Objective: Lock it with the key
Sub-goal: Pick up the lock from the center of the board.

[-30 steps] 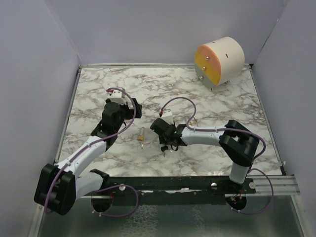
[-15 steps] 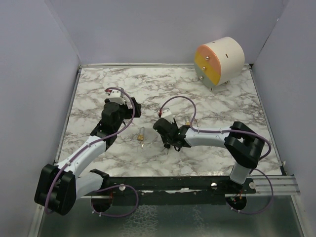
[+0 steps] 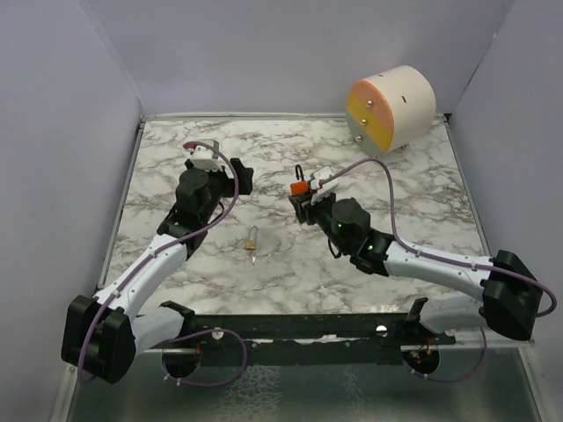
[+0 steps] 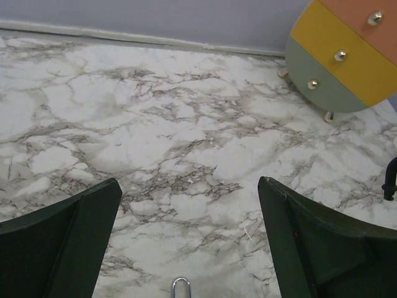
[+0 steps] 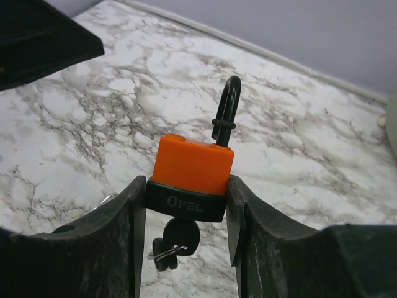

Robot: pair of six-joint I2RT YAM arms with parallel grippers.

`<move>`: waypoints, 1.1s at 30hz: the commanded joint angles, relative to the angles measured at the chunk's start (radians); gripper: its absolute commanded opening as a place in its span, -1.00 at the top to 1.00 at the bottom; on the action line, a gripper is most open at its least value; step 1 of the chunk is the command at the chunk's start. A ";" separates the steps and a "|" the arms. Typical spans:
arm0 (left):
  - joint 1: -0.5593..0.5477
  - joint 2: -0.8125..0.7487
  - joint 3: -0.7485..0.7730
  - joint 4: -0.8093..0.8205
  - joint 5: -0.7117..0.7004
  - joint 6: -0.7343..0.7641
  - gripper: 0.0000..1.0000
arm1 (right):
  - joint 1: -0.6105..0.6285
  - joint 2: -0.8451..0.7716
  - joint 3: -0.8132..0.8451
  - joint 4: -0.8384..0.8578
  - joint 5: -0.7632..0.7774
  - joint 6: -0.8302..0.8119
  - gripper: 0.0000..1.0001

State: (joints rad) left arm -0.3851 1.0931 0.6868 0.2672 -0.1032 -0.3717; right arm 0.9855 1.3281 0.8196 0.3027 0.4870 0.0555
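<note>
A lab robot test cell: a marble-patterned tabletop (image 3: 396, 176) is boxed in by plain lavender walls (image 3: 264, 53). A cabled left arm (image 3: 145, 272) and right arm (image 3: 435, 262) are bolted to a black rail (image 3: 299, 327) at its near edge, and a small round drawer unit (image 3: 391, 110) sits far right.

One word reads — "OPEL", on the black base of the orange padlock (image 5: 193, 164)

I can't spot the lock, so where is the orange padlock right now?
The orange padlock is clamped in the jaws of the right gripper, near the middle of the table in the top view, to the right of a small brass object.
</note>
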 commanded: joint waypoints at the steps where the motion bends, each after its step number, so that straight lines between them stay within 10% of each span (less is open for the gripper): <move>1: 0.005 -0.015 0.085 -0.002 0.083 0.036 -0.90 | -0.004 -0.114 -0.138 0.398 -0.186 -0.229 0.98; 14: 0.006 -0.019 0.189 0.033 0.386 0.014 -0.73 | -0.116 -0.293 -0.509 1.040 -0.542 -0.323 0.98; 33: -0.072 0.090 0.302 0.204 1.077 -0.025 -0.60 | -0.256 -0.236 -0.577 1.191 -0.863 -0.108 0.98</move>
State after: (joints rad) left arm -0.4202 1.1416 0.9527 0.4004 0.7128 -0.4026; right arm 0.7326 1.0954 0.2081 1.4128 -0.2100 -0.1303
